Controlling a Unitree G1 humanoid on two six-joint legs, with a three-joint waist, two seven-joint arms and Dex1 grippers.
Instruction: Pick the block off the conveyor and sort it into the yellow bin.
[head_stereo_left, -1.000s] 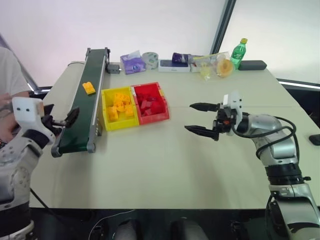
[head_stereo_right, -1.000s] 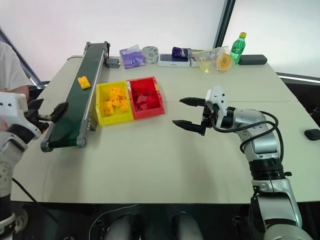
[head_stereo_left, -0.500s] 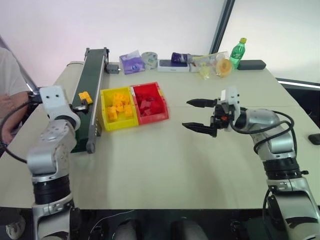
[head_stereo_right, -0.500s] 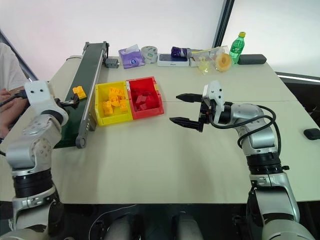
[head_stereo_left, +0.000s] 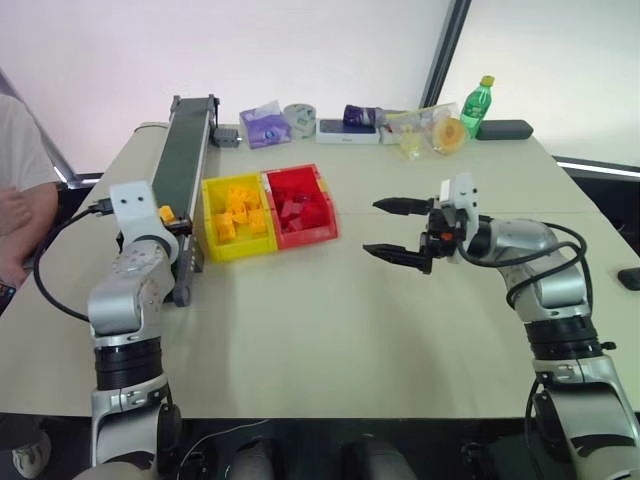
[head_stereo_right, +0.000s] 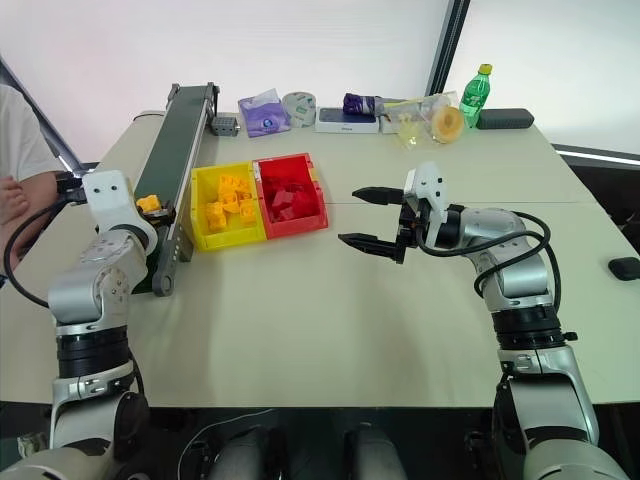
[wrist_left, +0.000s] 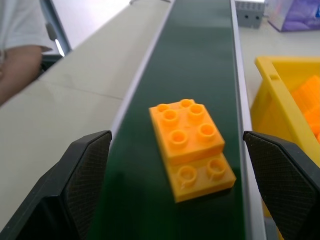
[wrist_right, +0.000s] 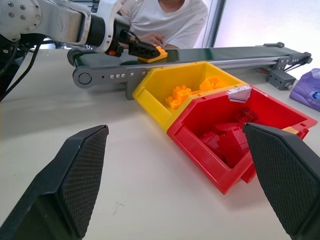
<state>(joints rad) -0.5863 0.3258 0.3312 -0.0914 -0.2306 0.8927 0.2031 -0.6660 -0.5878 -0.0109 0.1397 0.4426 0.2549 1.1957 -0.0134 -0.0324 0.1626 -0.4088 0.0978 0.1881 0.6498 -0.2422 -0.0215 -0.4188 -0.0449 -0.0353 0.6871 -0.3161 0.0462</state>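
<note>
The block (wrist_left: 192, 142), yellow-orange with studs on top, lies on the dark green conveyor (wrist_left: 200, 60) near its front end. My left gripper (wrist_left: 176, 140) is open over the belt, with one black finger on each side of the block and neither touching it. From the head, the block (head_stereo_left: 166, 213) shows just past my left wrist. The yellow bin (head_stereo_left: 240, 250) stands right beside the conveyor (head_stereo_left: 185, 150) and holds several yellow pieces. My right gripper (head_stereo_left: 373, 228) hangs open and empty over the table, pointing left toward the bins.
A red bin (head_stereo_left: 310, 238) with red blocks touches the yellow bin's right side. A person (head_stereo_left: 15, 190) sits at the table's left edge. A purple packet (head_stereo_left: 265, 125), a green bottle (head_stereo_left: 476, 105) and other small items line the far edge.
My left arm swung in from the table's left edge to the conveyor, so its open fingers now flank the block. The block rode the belt toward me. My right arm stayed still.
</note>
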